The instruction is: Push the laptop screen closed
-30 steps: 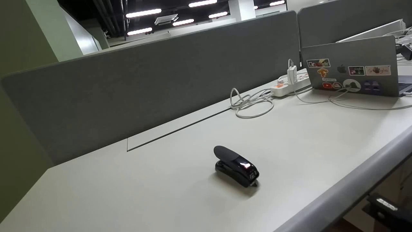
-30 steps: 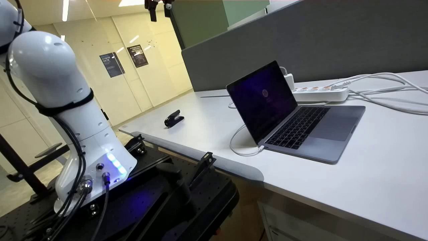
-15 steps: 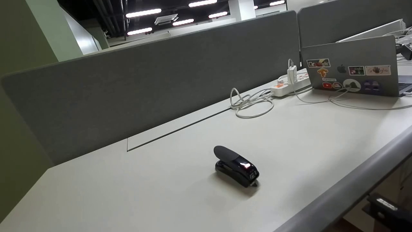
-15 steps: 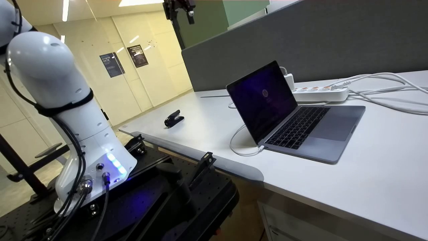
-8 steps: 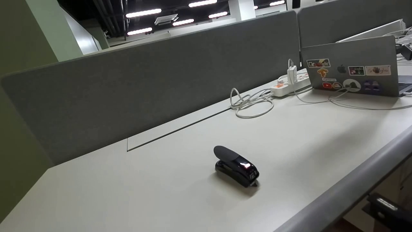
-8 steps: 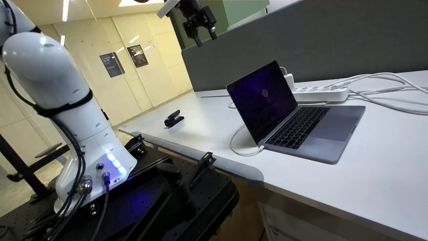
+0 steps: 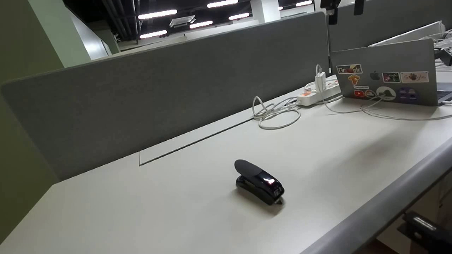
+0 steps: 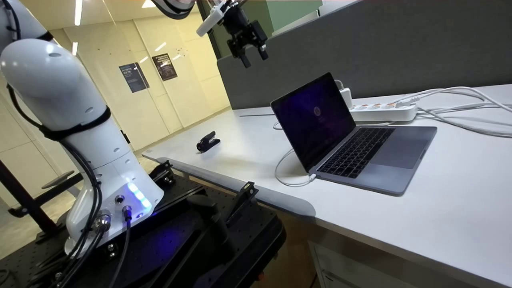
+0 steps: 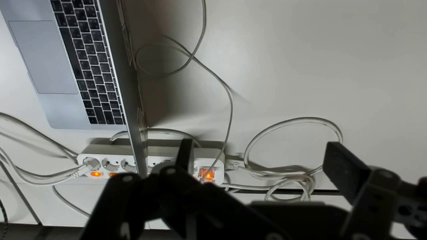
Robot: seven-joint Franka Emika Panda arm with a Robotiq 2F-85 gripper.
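The laptop screen stands open, its silver-grey back with colourful stickers in an exterior view [image 7: 385,63]. Its dark display side faces the keyboard in an exterior view [image 8: 314,120]. In the wrist view the laptop screen [image 9: 126,73] shows nearly edge-on, left of the gripper. The flat grey base [image 8: 400,154] lies on the desk. My gripper [image 8: 255,61] is open and empty, in the air above the desk, on the back side of the lid and apart from it. It also shows at the top of an exterior view [image 7: 346,16] and in the wrist view [image 9: 260,156].
A black stapler-like object [image 7: 261,181] lies on the desk. A white power strip [image 8: 384,115] with plugs and looped white cables [image 7: 279,113] sits by the grey partition [image 7: 194,91] behind the laptop. A thin charging cable [image 8: 294,185] runs from the laptop's side.
My gripper has come down into both exterior views, moving toward the laptop. It stays open. The laptop screen and the stapler-like object have not moved.
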